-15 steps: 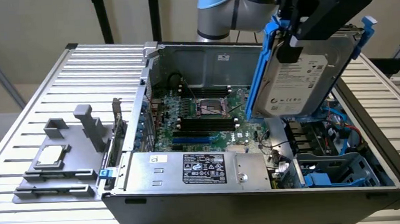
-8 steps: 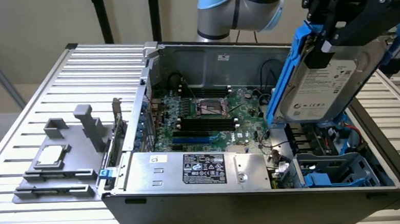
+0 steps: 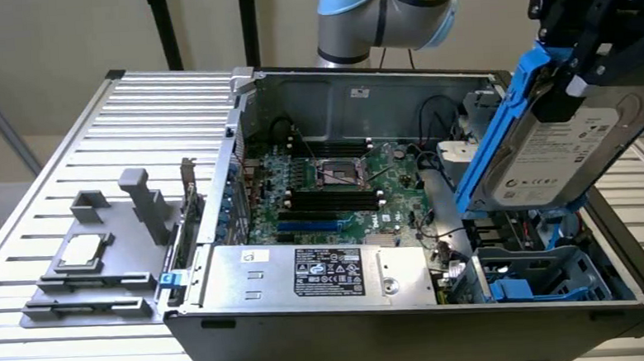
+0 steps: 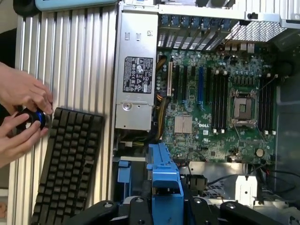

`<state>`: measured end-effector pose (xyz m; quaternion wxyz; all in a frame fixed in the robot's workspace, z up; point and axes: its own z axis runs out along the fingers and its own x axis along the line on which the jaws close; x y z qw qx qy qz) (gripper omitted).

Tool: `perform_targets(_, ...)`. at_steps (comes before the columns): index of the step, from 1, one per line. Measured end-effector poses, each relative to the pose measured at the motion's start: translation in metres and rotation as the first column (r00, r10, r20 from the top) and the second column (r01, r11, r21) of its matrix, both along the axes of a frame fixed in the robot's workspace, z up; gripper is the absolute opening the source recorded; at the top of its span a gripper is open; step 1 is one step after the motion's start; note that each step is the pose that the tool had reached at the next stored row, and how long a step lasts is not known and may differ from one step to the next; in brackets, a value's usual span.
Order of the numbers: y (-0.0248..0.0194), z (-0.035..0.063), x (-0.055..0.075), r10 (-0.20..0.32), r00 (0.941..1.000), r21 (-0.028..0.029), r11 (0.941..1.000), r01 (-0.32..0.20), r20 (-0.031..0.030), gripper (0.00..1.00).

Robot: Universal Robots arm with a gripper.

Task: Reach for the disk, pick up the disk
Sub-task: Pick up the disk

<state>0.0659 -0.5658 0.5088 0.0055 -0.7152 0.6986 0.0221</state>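
The disk (image 3: 563, 147) hangs at the upper right of the exterior view, lifted clear above the open computer case (image 3: 418, 324) and tilted, its white printed label too small to read. The gripper (image 3: 591, 50) has its fingers closed partway on the disk's blue carrier frame (image 4: 164, 187). In the wrist view "DELL" is printed on the motherboard (image 4: 215, 103). Two hands (image 4: 21, 117) hold a small dark object beside a black keyboard (image 4: 70, 159) on the slatted table (image 3: 100, 159).
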Motion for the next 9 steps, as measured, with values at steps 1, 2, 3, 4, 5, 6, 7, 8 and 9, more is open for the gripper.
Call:
perform_targets(1,-0.0018,0.0,0.003,0.0,1.0,-0.0001,1.0,0.0,-0.0015,0.33)
perform_targets(2,-0.0033,0.0,0.007,0.0,1.0,0.0,1.0,0.0,-0.0026,0.33)
perform_targets(3,-0.0047,0.0,0.01,0.0,1.0,0.0001,1.0,0.0,-0.0036,0.33)
perform_targets(4,-0.006,0.0,0.014,0.0,1.0,0.0001,1.0,0.0,-0.0047,0.33)
perform_targets(5,-0.0074,0.0,0.018,0.0,1.0,0.0,1.0,0.0,-0.0058,0.33)
perform_targets(6,-0.0089,-0.0001,0.021,0.0,1.0,0.0,1.0,0.0,-0.0071,0.33)
perform_targets(7,-0.0105,-0.0002,0.024,0.0,1.0,0.0,1.0,0.0,-0.0084,0.33)
perform_targets(8,-0.0125,-0.0004,0.027,0.0,1.0,0.0,1.0,0.0,-0.01,0.33)
perform_targets(9,-0.0146,-0.0007,0.03,0.0,0.9999,0.0,1.0,0.0,-0.0115,0.33)
